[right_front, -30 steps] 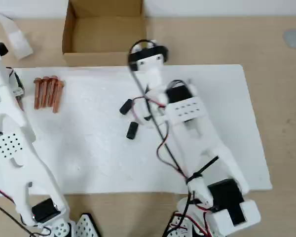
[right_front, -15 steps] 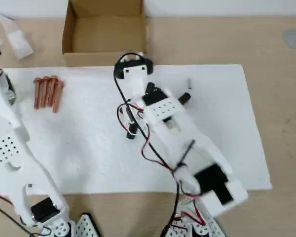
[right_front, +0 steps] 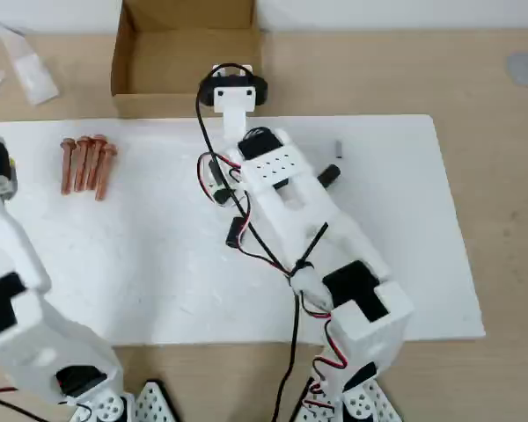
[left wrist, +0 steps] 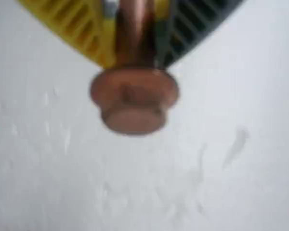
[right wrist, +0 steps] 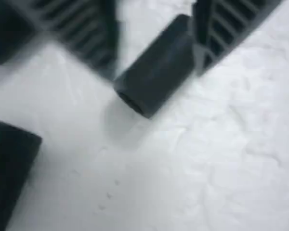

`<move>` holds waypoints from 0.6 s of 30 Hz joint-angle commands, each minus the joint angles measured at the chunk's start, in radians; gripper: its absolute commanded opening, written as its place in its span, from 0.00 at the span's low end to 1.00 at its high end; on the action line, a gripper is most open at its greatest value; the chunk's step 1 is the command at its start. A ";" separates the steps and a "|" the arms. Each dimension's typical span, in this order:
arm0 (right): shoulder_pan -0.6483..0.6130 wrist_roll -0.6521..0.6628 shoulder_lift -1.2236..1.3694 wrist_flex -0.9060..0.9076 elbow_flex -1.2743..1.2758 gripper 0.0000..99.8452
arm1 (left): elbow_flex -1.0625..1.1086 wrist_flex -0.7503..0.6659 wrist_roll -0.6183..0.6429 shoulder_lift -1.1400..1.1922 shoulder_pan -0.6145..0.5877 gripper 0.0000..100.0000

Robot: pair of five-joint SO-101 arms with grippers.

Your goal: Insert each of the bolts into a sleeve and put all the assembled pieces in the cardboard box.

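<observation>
Left end effector [left wrist: 135,60] is clamped narrow on a copper bolt [left wrist: 133,103]. The shank is pinched betw. the yellow and dark fingers, and the head pokes out past the tips. The bolt hangs above the white foam sheet [left wrist: 221,183] w/o touching it. Gripping it by the shank prob. leaves an end exposed for mating w/ a sleeve.

Right end effector [right wrist: 156,65] is spread wide and straddles a black sleeve [right wrist: 144,91] lying on its side on the foam. One finger [right wrist: 221,33] touches the sleeve's flank. A strip of foam shows betw. the other finger and the sleeve, so it isn't gripped yet. The sleeve's open end points away from the fingers, which should suit presenting the bore to the bolt once it's lifted. Another sleeve [right wrist: 9,168] lies near, apart from the first.

In the high view the right arm reaches across the mid-sheet. A loose sleeve [right_front: 236,230] lies beside it and a further sleeve [right_front: 328,174] on its other side. The spare bolts [right_front: 86,164] sit in a tidy row toward one end of the sheet, well apart from the sleeves and handy for the left arm. The cardboard box [right_front: 121,61] stands open-topped on the bench [right_front: 493,176], just beyond the sheet's far edge, an easy drop-off spot.

Step in hand, I'd say, is securing the sleeve. Risk: it rolls if the fingers close off-centre.
</observation>
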 commanded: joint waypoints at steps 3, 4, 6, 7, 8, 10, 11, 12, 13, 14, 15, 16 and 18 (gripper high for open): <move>-0.081 -0.017 0.021 0.006 -0.065 0.21 | 0.072 0.003 -0.008 -0.131 0.005 0.01; -0.096 -0.020 0.025 0.005 -0.065 0.21 | 0.083 0.003 -0.006 -0.131 0.005 0.01; -0.114 -0.057 0.036 0.003 -0.067 0.21 | 0.103 0.003 -0.006 -0.136 0.003 0.01; -0.116 -0.077 0.041 0.000 -0.067 0.21 | 0.112 0.003 -0.005 -0.137 0.002 0.01; -0.116 -0.095 0.045 -0.002 -0.067 0.21 | 0.120 0.003 -0.005 -0.139 0.000 0.01; -0.107 -0.135 0.058 0.000 -0.071 0.21 | 0.124 0.003 -0.005 -0.140 -0.005 0.01; -0.099 -0.153 0.065 0.005 -0.077 0.21 | 0.121 0.003 -0.005 -0.140 -0.006 0.01; -0.091 -0.166 0.073 0.006 -0.082 0.21 | 0.120 0.003 -0.005 -0.140 -0.008 0.01; -0.084 -0.172 0.074 0.006 -0.084 0.21 | 0.120 0.003 -0.005 -0.140 -0.008 0.01; -0.073 -0.175 0.077 0.006 -0.090 0.21 | 0.120 0.003 -0.005 -0.140 -0.006 0.01; -0.062 -0.184 0.079 0.006 -0.094 0.21 | 0.120 0.003 -0.005 -0.140 -0.005 0.01; -0.053 -0.189 0.079 0.008 -0.097 0.21 | 0.120 0.003 -0.005 -0.140 -0.005 0.01; -0.044 -0.192 0.081 0.018 -0.099 0.21 | 0.120 0.003 -0.005 -0.140 -0.005 0.01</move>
